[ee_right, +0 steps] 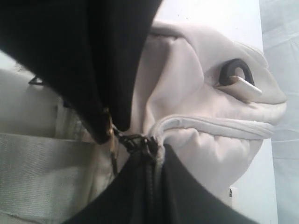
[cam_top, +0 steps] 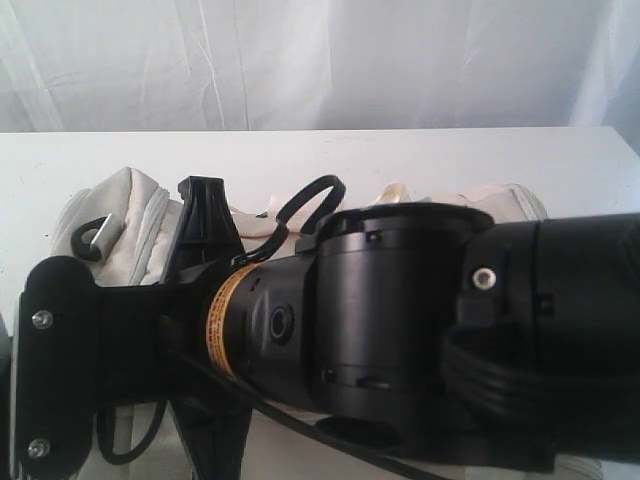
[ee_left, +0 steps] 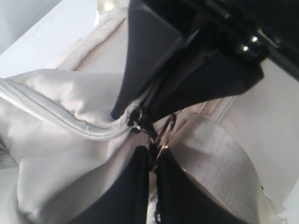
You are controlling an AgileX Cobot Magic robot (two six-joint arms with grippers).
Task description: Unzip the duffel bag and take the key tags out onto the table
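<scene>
The cream-white duffel bag (cam_top: 128, 222) lies on the white table (cam_top: 420, 160), largely hidden behind a black arm (cam_top: 420, 330). In the left wrist view my left gripper (ee_left: 152, 161) is shut on the metal zip pull (ee_left: 156, 137) at the end of the grey zip piping (ee_left: 60, 122). The right gripper (ee_right: 154, 156) is shut on the bag's zip piping (ee_right: 210, 123) just beside the dark slider (ee_right: 135, 141). The two grippers meet tip to tip at the slider. The zip looks closed along the piping. The key tags are out of view.
A black strap ring (ee_right: 236, 70) with a cream tab sits on the bag's end, also visible as ring (cam_top: 88, 240). Webbing handle (ee_left: 219, 158) lies beside the left fingers. White curtain (cam_top: 320, 60) hangs behind the table.
</scene>
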